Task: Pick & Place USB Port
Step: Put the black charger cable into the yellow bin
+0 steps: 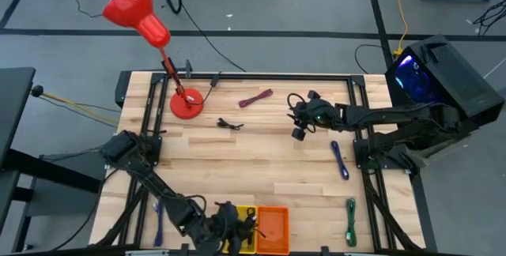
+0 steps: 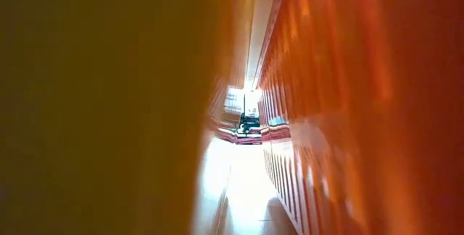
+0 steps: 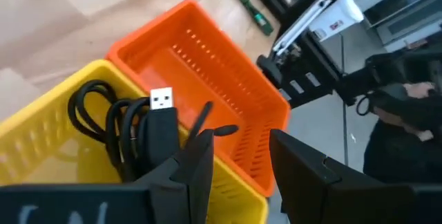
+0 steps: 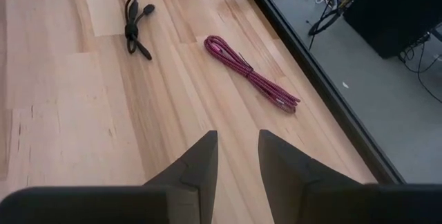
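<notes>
1. The left tool (image 3: 238, 158) hung over the near edge of the table (image 1: 261, 161), above the seam between the yellow basket (image 3: 48, 148) and the orange basket (image 3: 207, 65). Its 2 fingers (image 3: 197, 165) stood apart with nothing between them — open.
2. A black USB cable (image 3: 141, 131) lay coiled in the yellow basket, its silver plug pointing up, just beside the left finger; whether it touched that finger could not be told.
3. The orange basket sat directly against the yellow one, with only a thin dark strand resting on its near wall.
4. The right tool (image 4: 235, 158) hovered over the middle of the far half of the table, its fingers (image 4: 200, 162) a narrow gap apart and gripping nothing.
5. Ahead of it lay a magenta cable (image 4: 252, 75) near the table's far edge, and a small black cable (image 4: 135, 27) lay well apart from that one.
6. In the high view, a blue cable (image 1: 339, 160) and a green cable (image 1: 351, 221) lay on the right side of the table, and a red lamp (image 1: 146, 31) stood at the far left corner.
7. The low view showed blurred yellow and orange basket walls — between them a narrow bright gap with a small dark object beyond.
</notes>
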Robot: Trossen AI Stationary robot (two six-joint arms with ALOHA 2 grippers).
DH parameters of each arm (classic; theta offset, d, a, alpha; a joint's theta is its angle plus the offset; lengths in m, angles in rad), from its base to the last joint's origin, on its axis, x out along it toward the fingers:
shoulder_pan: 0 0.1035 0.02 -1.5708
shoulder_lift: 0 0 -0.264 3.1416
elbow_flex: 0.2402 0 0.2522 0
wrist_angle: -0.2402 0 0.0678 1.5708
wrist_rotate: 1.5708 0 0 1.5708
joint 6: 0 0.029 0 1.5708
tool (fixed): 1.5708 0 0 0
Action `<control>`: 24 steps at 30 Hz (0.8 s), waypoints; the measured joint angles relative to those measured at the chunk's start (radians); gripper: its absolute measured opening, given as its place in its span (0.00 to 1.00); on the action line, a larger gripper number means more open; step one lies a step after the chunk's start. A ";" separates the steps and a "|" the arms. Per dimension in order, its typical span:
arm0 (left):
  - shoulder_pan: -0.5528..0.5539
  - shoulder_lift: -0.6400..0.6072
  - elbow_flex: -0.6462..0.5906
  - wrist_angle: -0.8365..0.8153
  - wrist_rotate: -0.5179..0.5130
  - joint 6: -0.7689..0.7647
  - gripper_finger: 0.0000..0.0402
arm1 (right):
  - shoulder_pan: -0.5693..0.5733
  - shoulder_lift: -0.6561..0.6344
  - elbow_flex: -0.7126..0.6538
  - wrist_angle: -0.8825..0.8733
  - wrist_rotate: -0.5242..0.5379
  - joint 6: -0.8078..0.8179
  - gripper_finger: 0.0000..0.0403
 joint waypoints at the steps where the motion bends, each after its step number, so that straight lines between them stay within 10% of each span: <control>1: 0.004 0.002 0.000 -0.001 0.008 -0.003 0.36 | 0.000 0.000 -0.012 0.022 0.000 -0.003 0.27; 24: 0.013 -0.009 0.011 -0.213 0.110 -0.188 0.36 | 0.000 0.000 -0.151 0.273 0.000 -0.044 0.27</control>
